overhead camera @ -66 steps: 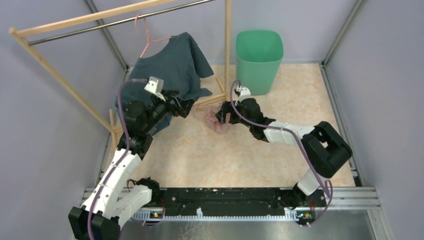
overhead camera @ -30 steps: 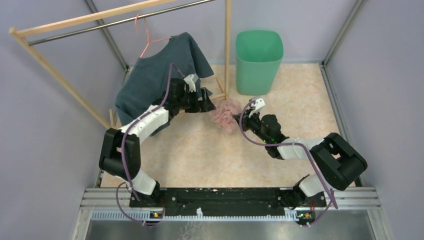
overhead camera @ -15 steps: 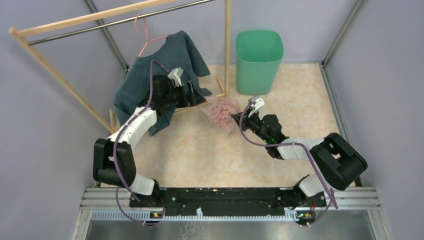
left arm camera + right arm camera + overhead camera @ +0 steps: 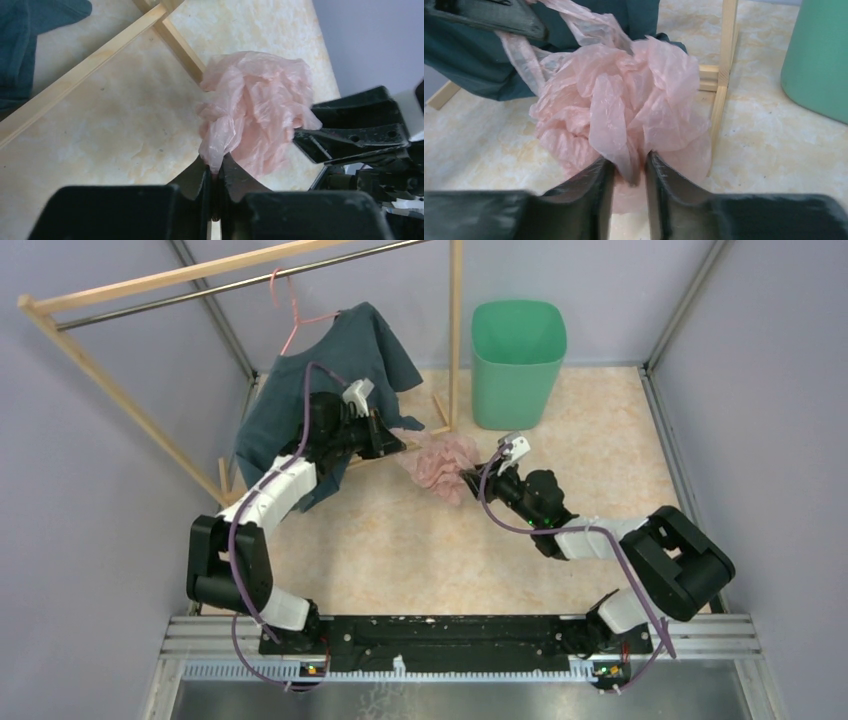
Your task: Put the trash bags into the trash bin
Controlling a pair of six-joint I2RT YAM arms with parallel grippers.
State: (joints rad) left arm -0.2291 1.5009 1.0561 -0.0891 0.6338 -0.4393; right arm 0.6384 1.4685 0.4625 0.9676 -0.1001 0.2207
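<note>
The crumpled pale-pink trash bag (image 4: 440, 462) is bunched just above the floor between my two grippers. My left gripper (image 4: 400, 447) is at its left edge, and in the left wrist view it (image 4: 216, 172) is shut on a thin fold of the bag (image 4: 260, 110). My right gripper (image 4: 470, 478) is at the bag's right side. In the right wrist view its jaws (image 4: 630, 172) stand slightly open, with a fold of the bag (image 4: 624, 100) hanging loose in the gap. The mint-green trash bin (image 4: 518, 360) stands upright at the back, beyond the bag.
A dark teal shirt (image 4: 320, 390) hangs on a pink hanger (image 4: 290, 310) from the wooden rack (image 4: 455, 330). The rack's foot bars (image 4: 100, 55) lie on the floor just behind the bag. Walls close in on both sides. The bin's side (image 4: 819, 60) shows at far right.
My left gripper, open beside the bag a second ago, has shut on the bag's left edge. My right gripper's jaws have parted a little. The bag has stayed where it was.
</note>
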